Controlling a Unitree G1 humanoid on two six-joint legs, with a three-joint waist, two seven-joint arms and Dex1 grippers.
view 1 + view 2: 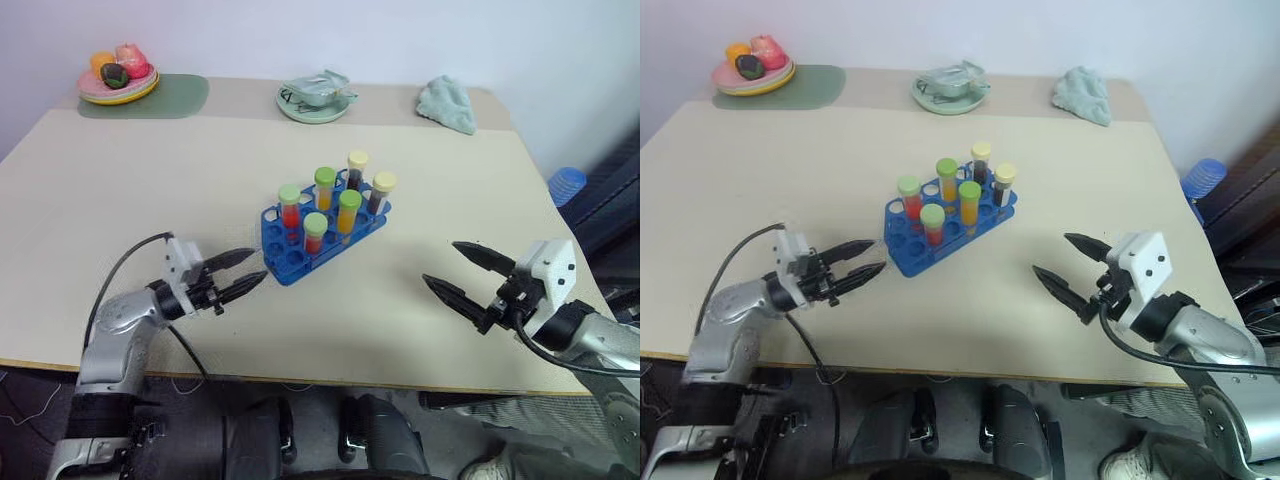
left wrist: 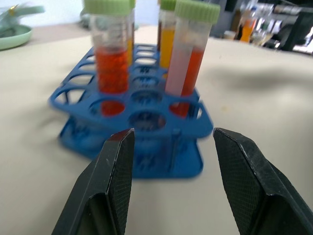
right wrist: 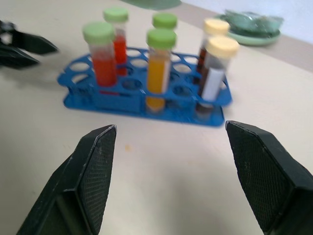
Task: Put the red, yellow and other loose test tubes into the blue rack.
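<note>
The blue rack (image 1: 285, 258) stands mid-table. Several capped test tubes stand upright in it: two red with green caps (image 1: 289, 205), two yellow with green caps (image 1: 348, 212), and two dark with cream caps (image 1: 380, 192). Every tube I see is in the rack. My left gripper (image 1: 258, 266) hovers just left of the rack's near corner, open and empty, pointing at it. My right gripper (image 1: 440, 262) hangs to the right of the rack, a short way off, open wide with nothing between its fingers. Both wrist views look at the rack (image 2: 146, 120) from close by.
At the back left a plate of fruit (image 1: 118, 80) sits on a green mat (image 1: 165, 100). A green dish with a green bowl on it is at the back centre, a teal cloth (image 1: 447, 103) at the back right. A blue object (image 1: 566, 185) stands beyond the table's right edge.
</note>
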